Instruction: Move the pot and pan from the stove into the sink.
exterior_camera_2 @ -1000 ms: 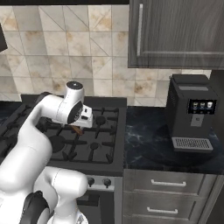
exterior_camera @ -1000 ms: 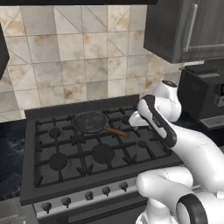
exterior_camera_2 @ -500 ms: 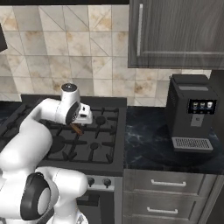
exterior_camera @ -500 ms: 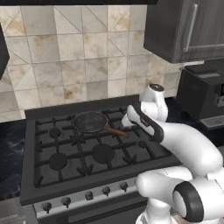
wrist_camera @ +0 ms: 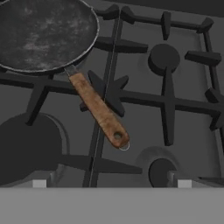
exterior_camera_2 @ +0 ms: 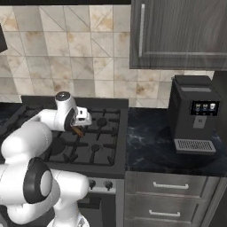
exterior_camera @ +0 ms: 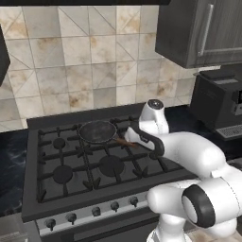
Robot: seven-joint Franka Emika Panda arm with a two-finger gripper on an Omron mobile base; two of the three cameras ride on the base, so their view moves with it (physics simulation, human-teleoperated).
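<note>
Black pan [wrist_camera: 43, 33] — empty — on stove [exterior_camera: 71, 165] grates, claw [wrist_camera: 111, 183] wide open, holding nothing

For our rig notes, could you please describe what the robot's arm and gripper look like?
The arm is made of smooth, rounded, glossy white shells with dark bands and dark round caps at the joints. No cables show. The gripper has two small pale grey, square-ended fingertips.

White arm bent forward and low, fingers [wrist_camera: 39, 183] spread wide, empty
</note>
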